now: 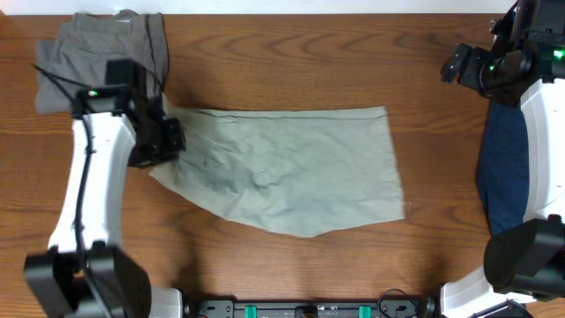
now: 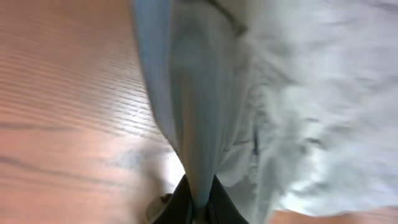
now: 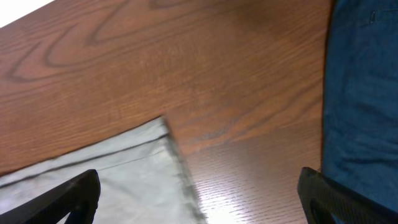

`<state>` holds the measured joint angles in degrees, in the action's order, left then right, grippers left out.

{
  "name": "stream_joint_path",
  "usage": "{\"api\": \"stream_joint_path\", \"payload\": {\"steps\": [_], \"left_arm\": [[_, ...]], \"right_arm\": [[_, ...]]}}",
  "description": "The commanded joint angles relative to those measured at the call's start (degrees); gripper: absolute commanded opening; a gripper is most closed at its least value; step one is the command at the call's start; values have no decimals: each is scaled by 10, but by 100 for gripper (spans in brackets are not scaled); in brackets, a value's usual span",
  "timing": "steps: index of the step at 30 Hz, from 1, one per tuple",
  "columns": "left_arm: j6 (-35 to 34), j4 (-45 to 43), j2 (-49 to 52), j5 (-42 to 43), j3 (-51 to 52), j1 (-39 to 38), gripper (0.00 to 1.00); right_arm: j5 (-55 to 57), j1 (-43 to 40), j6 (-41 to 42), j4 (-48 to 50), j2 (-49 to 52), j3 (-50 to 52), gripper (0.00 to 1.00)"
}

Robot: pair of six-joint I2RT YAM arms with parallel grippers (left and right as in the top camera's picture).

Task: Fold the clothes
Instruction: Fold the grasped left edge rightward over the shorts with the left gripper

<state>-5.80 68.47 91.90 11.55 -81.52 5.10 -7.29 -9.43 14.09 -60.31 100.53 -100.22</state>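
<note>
We see pale khaki-beige cloth shorts (image 1: 291, 168), a darker grey folded cloth garment (image 1: 88, 44) and a navy-blue cloth garment (image 1: 499, 177) — all plain; the wooden tabletop (image 1: 291, 62) is reddish brown with dark grain.

khaki shorts (image 1: 291, 168) lie centrally, their left end lifted by the left gripper, grey shorts (image 1: 88, 40) folded far-left, navy garment (image 1: 499, 177) right.

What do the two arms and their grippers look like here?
The left arm and right arm have white rounded links, black joints and black bases. A thin black cable runs along the left arm; green lights glow near both wrists. The left gripper and right gripper are black.
</note>
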Motion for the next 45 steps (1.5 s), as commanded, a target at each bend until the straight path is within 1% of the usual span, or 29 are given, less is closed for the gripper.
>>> {"api": "stream_joint_path", "payload": {"steps": [1, 3, 6, 10, 13, 16, 20, 22, 25, 27, 30, 33, 35, 39, 45], "left_arm": [[-5, 49, -21, -20, -61, -23, 6], [-6, 71, -27, -18, -77, -43, 6], [-30, 82, -40, -7, -80, -83, 6], [-41, 75, -48, 50, -80, -149, 6], [-53, 55, -48, 60, -80, -205, 6], [-62, 16, -48, 59, -80, -261, 6], [-89, -31, -48, 57, -80, -317, 6], [-90, -44, -48, 48, -80, -336, 6], [-113, -37, -49, -18, -80, -348, 6], [-115, -25, -50, -31, -85, -347, 6], [-115, -13, -51, -32, -112, -346, 6], [-115, -23, -51, -32, -139, -364, 6], [-115, -48, -51, -32, -141, -382, 6], [-149, -93, -37, -33, -133, -415, 6], [-156, -136, 30, -32, -125, -456, 6]], "right_arm": [[-2, -3, 7, 0, -1, -2, 99], [-2, -3, 7, 0, -1, -2, 99], [-2, -3, 7, 0, -1, -2, 99], [-2, -3, 7, 0, -1, -2, 99], [-2, -3, 7, 0, -1, -2, 99], [-2, -3, 7, 0, -1, -2, 99], [-2, -3, 7, 0, -1, -2, 99], [-2, -3, 7, 0, -1, -2, 99], [-2, -3, 7, 0, -1, -2, 99], [-2, -3, 7, 0, -1, -2, 99], [-3, -3, 7, 0, -1, -2, 99], [-2, -3, 7, 0, -1, -2, 99], [-2, -3, 7, 0, -1, -2, 99], [-2, -3, 7, 0, -1, -2, 99], [-2, -3, 7, 0, -1, -2, 99]]}}
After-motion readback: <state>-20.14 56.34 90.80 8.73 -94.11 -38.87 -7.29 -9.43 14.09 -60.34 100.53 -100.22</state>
